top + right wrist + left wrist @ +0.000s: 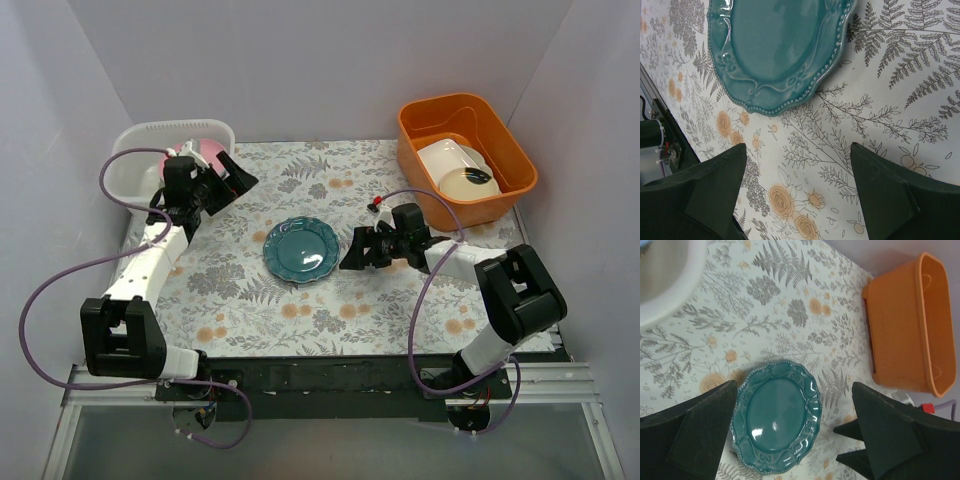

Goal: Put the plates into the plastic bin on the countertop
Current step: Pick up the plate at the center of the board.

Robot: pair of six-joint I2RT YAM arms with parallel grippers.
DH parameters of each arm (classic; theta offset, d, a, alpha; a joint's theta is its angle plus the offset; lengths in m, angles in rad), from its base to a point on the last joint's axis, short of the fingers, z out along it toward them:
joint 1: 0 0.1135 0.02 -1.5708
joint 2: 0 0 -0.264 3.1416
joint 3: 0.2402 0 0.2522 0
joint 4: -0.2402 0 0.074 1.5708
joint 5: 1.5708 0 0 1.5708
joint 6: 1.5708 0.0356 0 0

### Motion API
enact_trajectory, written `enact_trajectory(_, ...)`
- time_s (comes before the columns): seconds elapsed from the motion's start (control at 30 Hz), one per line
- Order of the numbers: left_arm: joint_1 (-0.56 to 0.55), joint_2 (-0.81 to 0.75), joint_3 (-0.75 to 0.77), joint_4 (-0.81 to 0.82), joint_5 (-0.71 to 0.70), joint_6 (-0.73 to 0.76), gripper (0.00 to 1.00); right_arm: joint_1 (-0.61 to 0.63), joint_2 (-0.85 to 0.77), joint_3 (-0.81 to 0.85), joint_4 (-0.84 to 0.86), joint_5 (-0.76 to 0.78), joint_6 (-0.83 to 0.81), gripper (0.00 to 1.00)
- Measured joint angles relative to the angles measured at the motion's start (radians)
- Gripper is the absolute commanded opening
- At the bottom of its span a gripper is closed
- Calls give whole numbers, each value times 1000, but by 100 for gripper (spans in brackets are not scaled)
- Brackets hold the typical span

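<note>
You're looking at a robotics lab test cell dressed up as a kitchen counter. Plain pale lavender wall panels (300,60) box the desk in from 9 through 12 to 3 o'clock. The pale grey desk surface printed with grey ferns and orange flowers (250,300) fills the floor of the cell.

At 6 o'clock a black mounting rail (330,375) on a metal frame (560,385) carries the white-and-black left arm (150,265) and right arm (500,290), with purple cables (40,285) looping loose.

Kitchenware serves as props: a teal scalloped ceramic plate (300,250) at centre, an orange plastic tub (452,100) at 2 o'clock, and a translucent white plastic bin (175,127) at 10 o'clock.
</note>
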Motion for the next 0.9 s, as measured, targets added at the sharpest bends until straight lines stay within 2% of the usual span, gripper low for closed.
enact_trajectory(0.23,-82,-40,-138,51,16,-2,98,0,42,32,1,7,2,83)
enact_trajectory(0.47,-148,-94,-328,104,13,-24,98,-5,98,37,42,5,40,67)
enact_trajectory(0.9,-196,-174,-491,144,-48,-59,98,-22,283,121,201,-79,182,46)
